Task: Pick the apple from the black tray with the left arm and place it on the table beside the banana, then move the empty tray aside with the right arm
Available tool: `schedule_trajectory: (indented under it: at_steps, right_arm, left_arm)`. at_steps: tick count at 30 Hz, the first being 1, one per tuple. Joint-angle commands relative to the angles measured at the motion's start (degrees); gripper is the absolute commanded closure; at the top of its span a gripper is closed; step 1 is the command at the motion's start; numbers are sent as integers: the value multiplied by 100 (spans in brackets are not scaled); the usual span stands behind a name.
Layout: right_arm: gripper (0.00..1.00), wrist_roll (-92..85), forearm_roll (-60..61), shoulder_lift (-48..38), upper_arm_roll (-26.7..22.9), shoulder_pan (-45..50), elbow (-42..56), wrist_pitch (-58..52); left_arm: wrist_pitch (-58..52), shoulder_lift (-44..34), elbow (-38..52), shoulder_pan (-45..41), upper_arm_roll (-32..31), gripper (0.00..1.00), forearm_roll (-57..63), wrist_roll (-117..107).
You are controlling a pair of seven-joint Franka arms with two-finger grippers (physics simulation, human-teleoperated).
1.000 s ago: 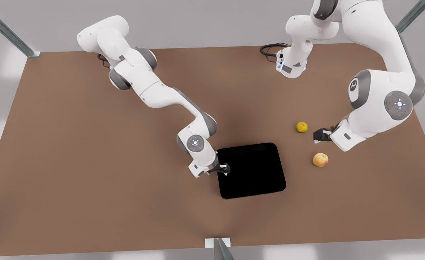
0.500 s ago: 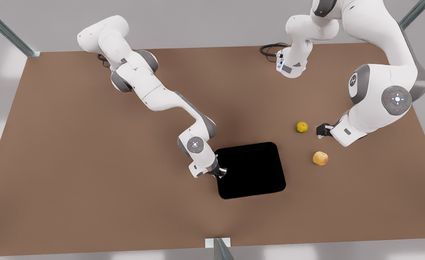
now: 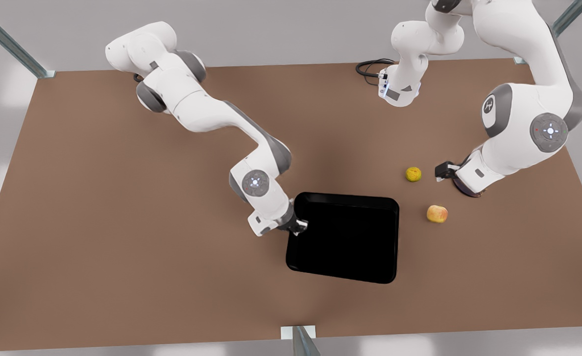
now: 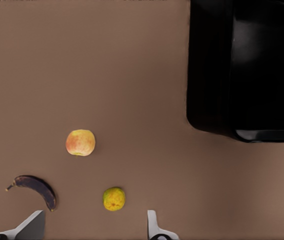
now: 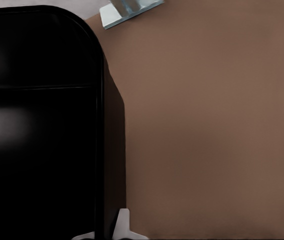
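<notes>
The apple (image 3: 437, 213) (image 4: 80, 142), yellow with a red blush, lies on the brown table (image 3: 123, 222). It is apart from the black tray (image 3: 350, 237) (image 4: 252, 65) (image 5: 37, 125), which holds nothing. The dark banana (image 4: 34, 186) lies on the table close to the apple. My left gripper (image 3: 443, 171) (image 4: 92, 231) hovers open by the fruit on the front view's right, holding nothing. My right gripper (image 3: 298, 226) (image 5: 104, 232) is shut on the tray's rim at the tray's side toward the front view's left. The tray sits skewed and looks raised.
A bumpy yellow-green fruit (image 3: 413, 174) (image 4: 114, 198) sits on the table on the other side of the left gripper from the banana. A black cable (image 3: 370, 66) lies at the table's far edge. A metal bracket (image 3: 298, 333) (image 5: 129, 10) stands at the near edge.
The right gripper closed on the tray's rim and lifted; the tray turned and rose toward the camera. The left gripper drew back from the apple.
</notes>
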Motion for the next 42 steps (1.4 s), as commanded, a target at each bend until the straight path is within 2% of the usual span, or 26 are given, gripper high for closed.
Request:
schedule_trajectory:
  at_steps: [1, 5, 10, 14, 17, 21, 23, 33, 34, 35, 36, 37, 38, 40, 41, 42]
  right_arm:
    - [85, -1376, -16, -312, 3, -144, 0, -2085]
    - [86, -2950, 1, -857, 12, -786, 0, -3720]
    - [86, -4663, 1, -1270, 3, -1726, 9, -4748]
    - [87, -6281, -25, -1508, -32, -2676, 9, -5118]
    - [87, -7054, -60, -1525, -120, -3124, 9, -5249]
    - [87, -8250, -17, -1560, -1131, -3168, 0, -5285]
    - [87, -8733, -25, -1534, -1421, -3221, 0, -5223]
    - [85, -9718, -16, -840, -1966, -3441, -53, -4028]
    - [80, -9727, -16, -804, -1966, -3441, -53, -4019]
    - [64, -9639, -16, -804, -1966, -3441, -53, -4010]
    - [41, -9350, -8, -804, -1966, -3432, -53, -4010]
    - [22, -9191, 28, -804, -1957, -3432, -53, -4019]
    - [12, -9182, 36, -831, -1922, -3432, -53, -4019]
    - [0, -8918, 702, -1059, -1896, -3432, -44, -4133]
    - [0, -8306, 1134, -1349, -1756, -3397, -35, -4265]
    - [0, -6945, 1048, -1665, -1063, -3397, -35, -4607]
  left_arm:
    - [27, 150, 146, 32, 3, 0, 29, 113]
    - [-8, 246, 330, 173, -23, 0, 205, -397]
    - [-8, 273, 330, 120, -23, 0, 267, -379]
    - [1, 317, 374, 15, -32, 0, 293, -371]
    - [1, 352, 374, -65, -23, 0, 293, -371]
    - [1, 361, 374, -65, -23, 0, 293, -415]
    - [1, 361, 374, -65, -23, 0, 293, -415]
    - [27, 387, 383, -47, -5, 0, 293, -371]
    - [27, 387, 374, -56, -5, 0, 293, -371]
    - [27, 387, 374, -56, -5, 0, 293, -371]
    - [27, 387, 374, -56, -5, 0, 293, -371]
    - [27, 387, 374, -56, -5, 0, 293, -371]
    - [27, 387, 374, -56, -5, 0, 293, -371]
    - [27, 387, 374, -65, -5, 0, 249, -406]
    - [27, 387, 374, -65, -14, 0, 188, -415]
    - [45, 387, 348, -65, -14, 0, 117, -415]
